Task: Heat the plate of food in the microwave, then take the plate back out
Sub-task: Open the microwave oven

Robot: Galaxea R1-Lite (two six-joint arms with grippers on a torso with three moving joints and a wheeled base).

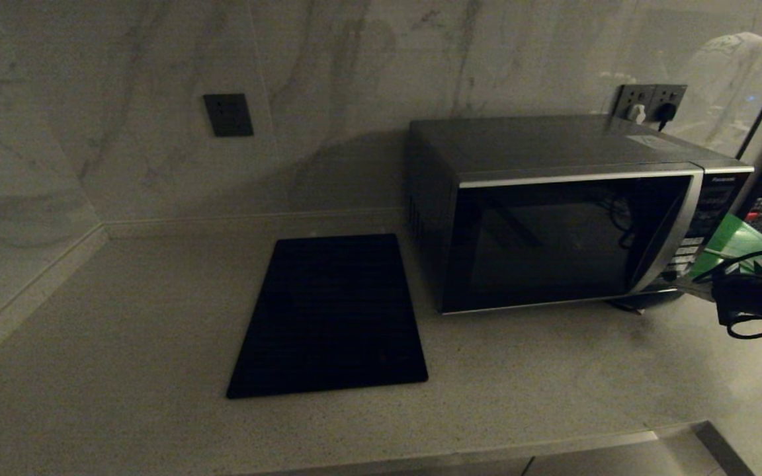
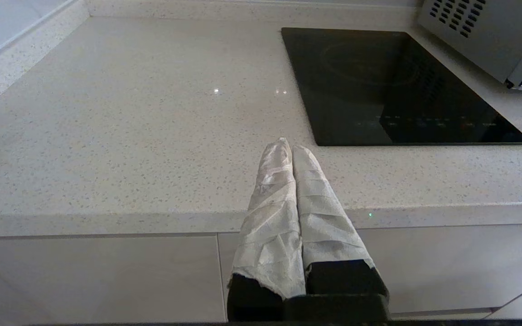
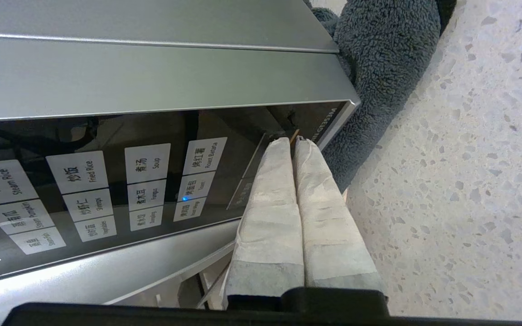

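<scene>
The microwave (image 1: 566, 218) sits at the back of the counter (image 1: 123, 330) with its door shut. I cannot see the plate of food anywhere; it may be inside, behind the dark glass, but I cannot tell. My right claw (image 3: 290, 141) is pinched shut, holding nothing, with its tips at the lowest end of the button panel (image 3: 107, 185). I think I am about to press a button there.

The buttons sit close together, so my wide tips could hit the wrong one. If I push too hard, the microwave could slide back.

A dark towel (image 3: 379, 59) lies just beside the panel's corner, and my claw could snag on it. Past it the counter is bare stone. A black slab (image 1: 331, 317) lies flat to the left of the microwave. My left claw (image 2: 288, 147) is shut too and hangs at the counter's front edge.
</scene>
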